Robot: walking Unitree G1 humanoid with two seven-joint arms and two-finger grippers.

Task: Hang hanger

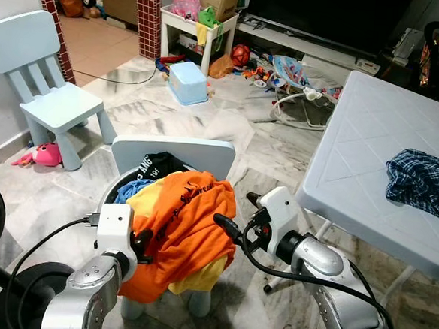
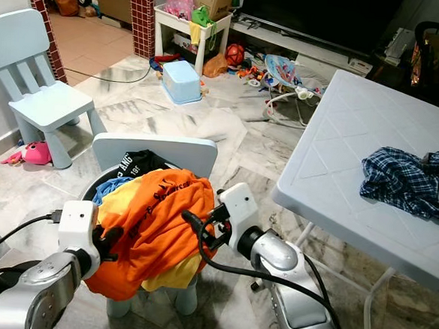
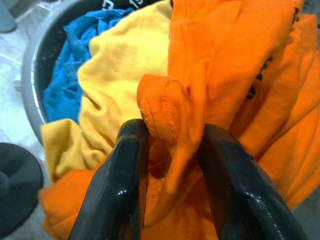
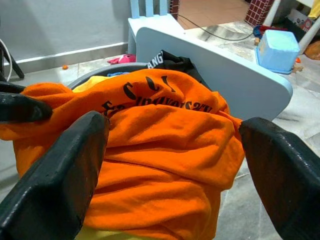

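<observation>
I see my left gripper (image 3: 170, 165) pinching the orange shirt (image 1: 188, 230) heaped on a small chair (image 1: 177, 151); right gripper (image 4: 175, 170) spread beside it. Marble floor (image 1: 229, 127), toy clutter (image 1: 264, 66), white table (image 1: 371, 145) with plaid cloth (image 1: 422, 182) right.

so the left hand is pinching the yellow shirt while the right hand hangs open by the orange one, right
Not quite: the left hand pinches a fold of the orange shirt, not the yellow shirt, as the left wrist view shows. The right hand is open by the orange one.
</observation>
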